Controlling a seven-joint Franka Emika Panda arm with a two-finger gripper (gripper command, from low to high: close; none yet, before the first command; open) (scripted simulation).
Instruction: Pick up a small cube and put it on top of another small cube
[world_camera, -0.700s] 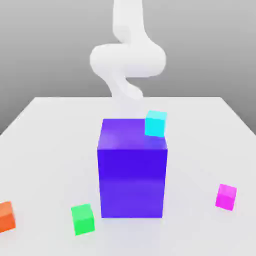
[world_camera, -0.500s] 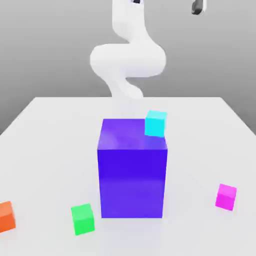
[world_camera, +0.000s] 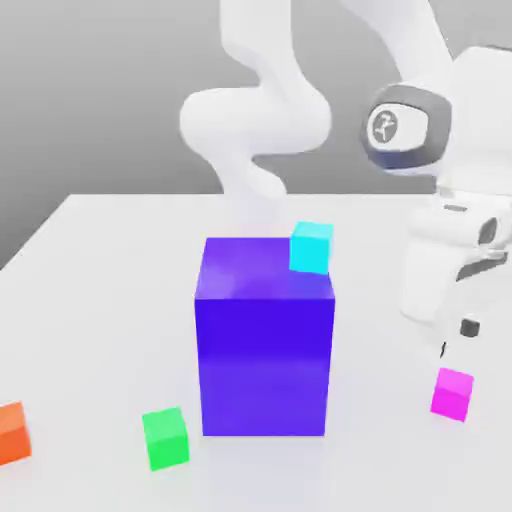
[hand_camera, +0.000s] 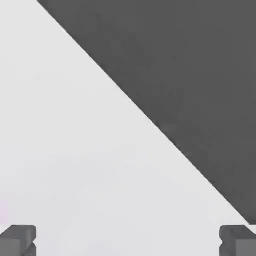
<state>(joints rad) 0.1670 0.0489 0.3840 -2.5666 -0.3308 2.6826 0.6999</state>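
Reaching for the pick is the step in hand: the white Franka arm's two-finger gripper (world_camera: 455, 338) hangs well above and off to one side of the small plain magenta-pink cube (world_camera: 452, 393), which rests on the pale grey tabletop (world_camera: 110, 280) near the exterior view's right edge, untouched. In the hand view the two dark fingertips (hand_camera: 18, 239) stand far apart at opposite sides, with bare table between them and nothing held.

The next move, as I judge it, calls for bringing the spread fingers down so that they straddle the magenta-pink cube, closing on two opposite faces, then lifting clear. After that comes a carry across the front of the large glossy blue-purple block (world_camera: 265, 340) to the small plain bright green cube (world_camera: 165, 437), which sits on the table just beside the block's lower corner on the exterior view's left, well apart from the magenta one. The tall block between the two cubes likely means the carry must pass over or around it, and the placing needs the held cube square over the green top.

Counted: one magenta-pink cube, one green cube, one small orange cube (world_camera: 11, 432) cut by the exterior view's left edge, one small cyan cube (world_camera: 311, 247) at the block's upper rear corner, and one big blue-purple block. That makes four small cubes and one large block.
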